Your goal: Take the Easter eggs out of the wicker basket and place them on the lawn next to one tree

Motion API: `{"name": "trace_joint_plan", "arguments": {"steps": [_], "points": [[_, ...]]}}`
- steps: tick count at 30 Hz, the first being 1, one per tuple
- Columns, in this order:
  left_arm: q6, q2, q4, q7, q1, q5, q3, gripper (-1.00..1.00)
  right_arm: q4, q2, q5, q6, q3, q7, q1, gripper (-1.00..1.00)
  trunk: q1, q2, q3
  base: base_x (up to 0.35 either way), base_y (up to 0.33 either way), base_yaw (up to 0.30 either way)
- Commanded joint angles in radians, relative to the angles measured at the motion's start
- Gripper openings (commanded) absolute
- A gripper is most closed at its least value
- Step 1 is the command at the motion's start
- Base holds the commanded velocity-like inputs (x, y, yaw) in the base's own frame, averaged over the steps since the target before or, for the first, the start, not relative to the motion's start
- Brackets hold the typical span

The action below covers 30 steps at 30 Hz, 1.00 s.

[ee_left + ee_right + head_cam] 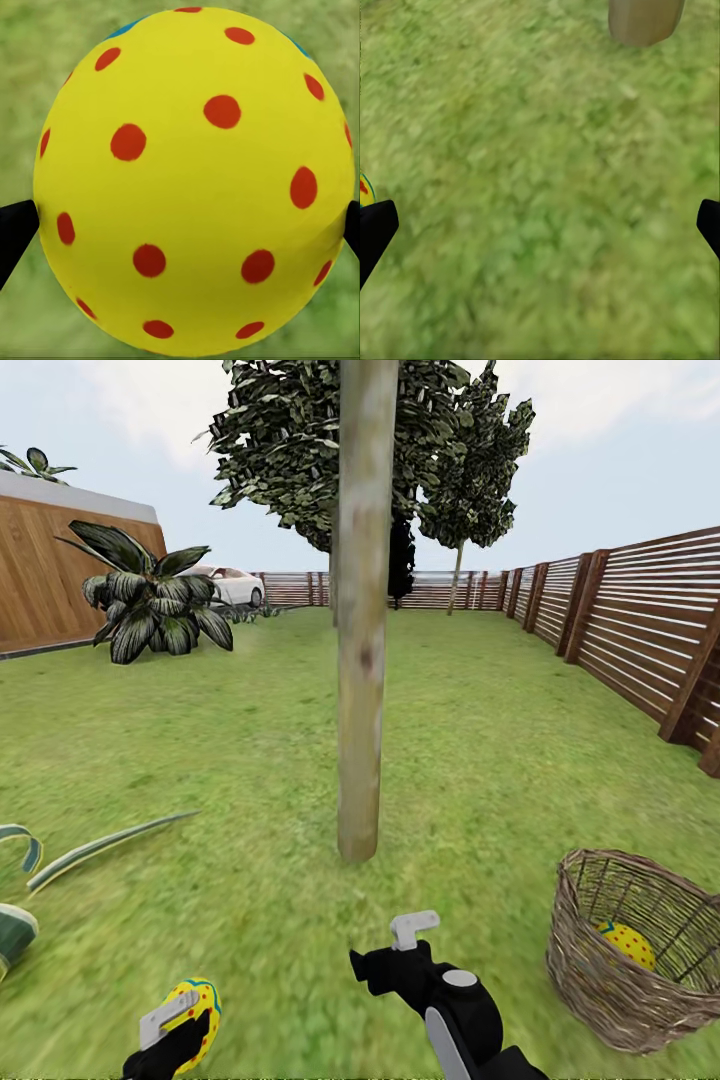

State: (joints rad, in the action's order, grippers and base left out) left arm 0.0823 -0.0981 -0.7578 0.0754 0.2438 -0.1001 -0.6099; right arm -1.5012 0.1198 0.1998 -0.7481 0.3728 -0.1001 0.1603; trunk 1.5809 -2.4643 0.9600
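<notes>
My left gripper (183, 1022) is shut on a yellow Easter egg (196, 1008) with red dots, low over the lawn (220, 760) at the near left. Up close, that egg (195, 180) sits between the two dark fingertips. The wicker basket (600, 1000) stands on the grass at the near right, with another egg (628, 946) inside it. The pale tree trunk (360, 660) rises straight ahead, between both. My right gripper (392, 950) hangs open and empty over grass, just short of the trunk base (645, 19). A sliver of an egg (365, 189) shows beside one finger.
A dark slat fence (640, 630) runs along the right side and the far end. A striped spiky plant (150, 605) grows at the left before a wooden wall (40, 570). Long leaves (95, 848) lie at the near left. A second leafy tree (470, 490) stands far back.
</notes>
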Motion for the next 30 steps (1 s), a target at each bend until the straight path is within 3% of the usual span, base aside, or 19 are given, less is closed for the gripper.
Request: {"name": "trace_joint_plan", "arguments": {"steps": [1, 5, 28, 30], "points": [[0.005, -0.002, -0.001, 0.008, 0.001, -0.010, -0.007, -1.00, -0.001, 0.000, 0.010, -0.003, 0.013, -0.011, 0.001, 1.00, 0.004, -0.008, 0.004, 0.000, 0.000, 0.000], [0.004, -0.002, 0.001, 0.007, 0.001, -0.010, -0.007, -1.00, -0.001, 0.000, 0.010, -0.002, 0.025, -0.012, 0.001, 1.00, 0.019, -0.036, 0.017, 0.000, 0.000, 0.000], [-0.038, -0.001, 0.048, 0.006, 0.006, -0.011, -0.007, -1.00, -0.001, 0.000, 0.010, -0.002, 0.030, -0.012, 0.001, 1.00, 0.029, -0.041, 0.106, 0.000, 0.000, 0.000], [-0.037, -0.001, 0.039, 0.009, 0.007, -0.011, -0.007, -1.00, -0.001, 0.000, 0.011, -0.002, 0.033, -0.012, 0.001, 1.00, 0.029, -0.041, 0.106, 0.000, 0.000, -0.014]]}}
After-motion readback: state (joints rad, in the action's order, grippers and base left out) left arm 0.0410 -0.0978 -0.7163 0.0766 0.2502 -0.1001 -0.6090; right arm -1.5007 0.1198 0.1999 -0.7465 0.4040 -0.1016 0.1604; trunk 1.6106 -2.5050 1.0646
